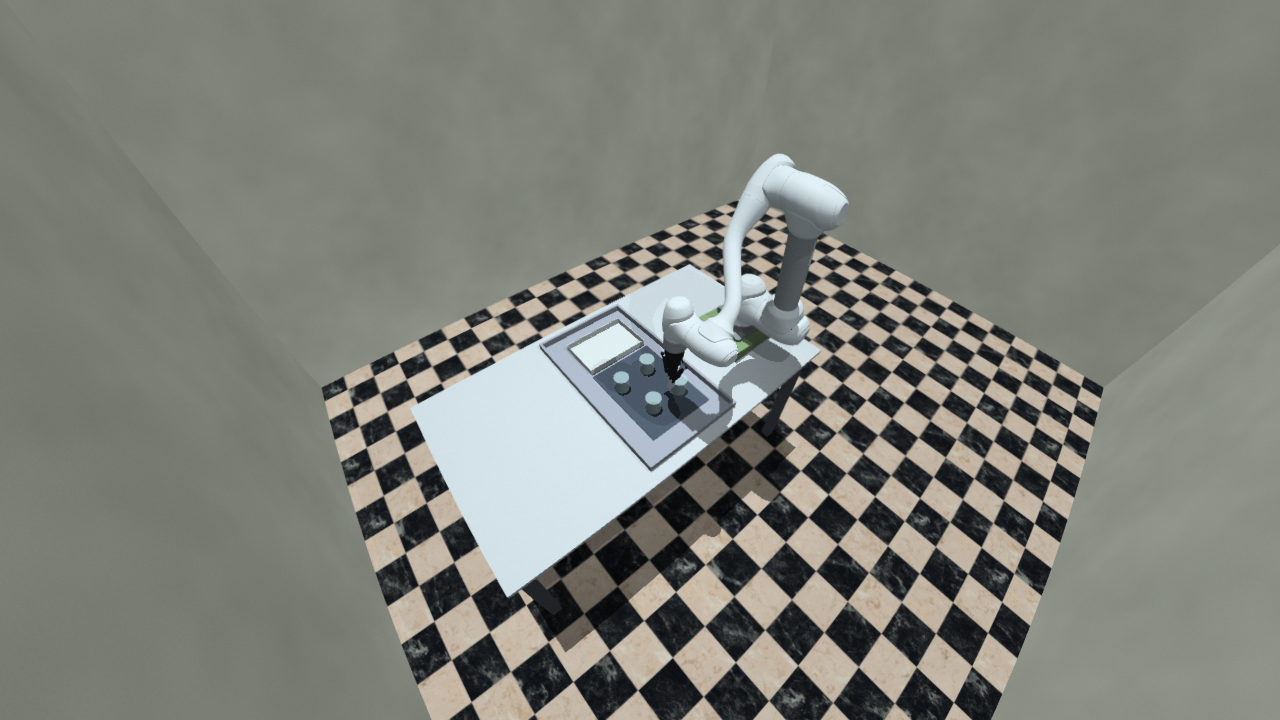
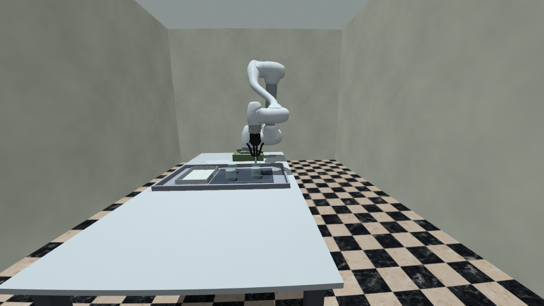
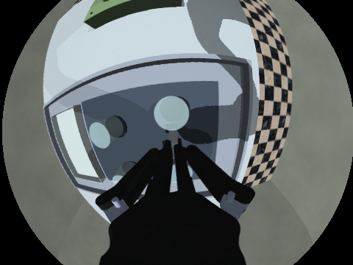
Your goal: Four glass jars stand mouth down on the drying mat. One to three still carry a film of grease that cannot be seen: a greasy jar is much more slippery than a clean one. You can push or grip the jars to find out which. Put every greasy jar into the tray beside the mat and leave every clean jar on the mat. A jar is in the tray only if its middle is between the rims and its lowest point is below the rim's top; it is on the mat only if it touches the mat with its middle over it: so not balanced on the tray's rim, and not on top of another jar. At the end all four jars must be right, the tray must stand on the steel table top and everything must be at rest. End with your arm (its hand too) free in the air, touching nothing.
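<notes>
My gripper (image 1: 671,383) (image 2: 255,163) (image 3: 173,135) is shut and empty, pointing down, with its tips close beside the jar (image 1: 680,387) (image 3: 171,112) on the robot's side, away from the tray. Contact cannot be told. A second jar (image 1: 647,364) (image 3: 99,135) stands near the tray on the robot's side. A third jar (image 1: 621,382) (image 2: 230,174) and a fourth jar (image 1: 653,402) (image 2: 256,173) stand on the far side from the robot. All four stand upright on the dark mat (image 1: 656,430) (image 3: 200,90). The tray (image 1: 606,346) (image 2: 196,174) (image 3: 73,147) is empty. The fingers partly hide the fourth jar in the wrist view.
A raised dark rim (image 1: 590,407) (image 2: 220,187) surrounds the grey surface carrying the mat and tray. The white table (image 1: 501,447) (image 2: 171,236) extends beyond it. The arm's green base plate (image 1: 750,344) (image 2: 247,157) lies behind. The arm casts a shadow over the mat.
</notes>
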`<state>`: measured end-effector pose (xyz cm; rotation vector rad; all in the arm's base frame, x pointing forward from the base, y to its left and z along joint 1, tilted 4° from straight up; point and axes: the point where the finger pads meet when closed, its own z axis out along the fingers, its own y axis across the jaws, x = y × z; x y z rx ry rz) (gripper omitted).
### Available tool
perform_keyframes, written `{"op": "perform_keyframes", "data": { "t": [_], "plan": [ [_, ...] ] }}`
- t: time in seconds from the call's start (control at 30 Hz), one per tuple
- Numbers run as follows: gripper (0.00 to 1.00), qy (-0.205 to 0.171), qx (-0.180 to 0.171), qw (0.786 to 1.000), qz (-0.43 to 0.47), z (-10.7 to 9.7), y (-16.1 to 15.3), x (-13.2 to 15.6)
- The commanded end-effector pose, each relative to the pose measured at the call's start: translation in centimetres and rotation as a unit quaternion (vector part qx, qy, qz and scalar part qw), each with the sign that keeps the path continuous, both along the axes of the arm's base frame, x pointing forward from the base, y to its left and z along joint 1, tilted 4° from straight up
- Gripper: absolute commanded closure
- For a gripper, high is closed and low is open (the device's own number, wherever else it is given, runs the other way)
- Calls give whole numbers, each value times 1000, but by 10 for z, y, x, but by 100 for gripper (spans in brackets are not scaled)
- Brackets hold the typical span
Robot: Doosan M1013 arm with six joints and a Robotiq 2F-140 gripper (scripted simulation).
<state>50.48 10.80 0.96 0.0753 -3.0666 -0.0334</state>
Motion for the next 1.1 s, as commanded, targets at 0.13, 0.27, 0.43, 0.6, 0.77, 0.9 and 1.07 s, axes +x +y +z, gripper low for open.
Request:
{"op": "perform_keyframes", "data": {
  "t": [0.13, 0.27, 0.43, 0.6, 0.77, 0.9, 1.07],
  "plan": [
    [100, 0, 0, 1000, 0, 1, 0, -1],
    [100, 0, 0, 1000, 0, 1, 0, -1],
    [100, 0, 0, 1000, 0, 0, 0, 3],
    [100, 0, 0, 1000, 0, -5, 1, 16],
    [100, 0, 0, 1000, 0, -9, 1, 25],
    [100, 0, 0, 1000, 0, -9, 1, 25],
    [100, 0, 0, 1000, 0, -9, 1, 25]
  ]
}}
